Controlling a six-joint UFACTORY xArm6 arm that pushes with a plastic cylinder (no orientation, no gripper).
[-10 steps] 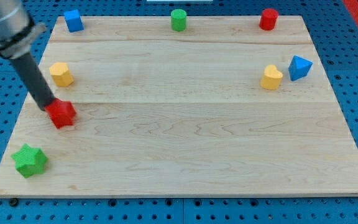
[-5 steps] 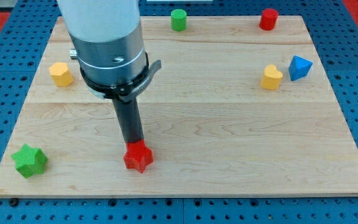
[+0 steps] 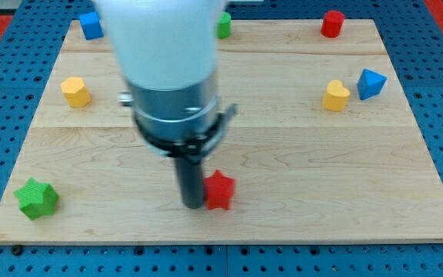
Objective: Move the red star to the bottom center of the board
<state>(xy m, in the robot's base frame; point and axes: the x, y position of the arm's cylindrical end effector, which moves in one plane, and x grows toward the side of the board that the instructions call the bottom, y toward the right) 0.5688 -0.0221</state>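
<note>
Rod end, my tip (image 3: 192,205), sits on the board (image 3: 298,177) near the view's bottom edge, slightly left of the board's centre line. There is no claw on this arm, so nothing is clenched or released; the rod simply presses sideways. The red star (image 3: 219,189) lies immediately on the view's right of my tip, touching the rod's lower part as far as can be judged, with its left points partly hidden behind the dark shaft. Star position: low on the board, close to the bottom centre, a little above the bottom edge. The arm's pale housing and grey collar, blurred, fill the view above the tip and cover the middle of the board's upper half. Outward from there: the green star (image 3: 37,198) rests in the bottom left corner, well apart from the tip. The yellow block (image 3: 75,91) on the left side, roughly hexagonal, stands about midway up the board. The blue block (image 3: 91,25) sits at the top left corner; shape is not clear. The green cylinder (image 3: 223,25) at top centre is half hidden behind the arm housing. The red cylinder (image 3: 331,23) stands at the top right. On the right side, a yellow heart-like block (image 3: 335,95) sits just beside a blue triangular block (image 3: 371,83), the two close but apart.
</note>
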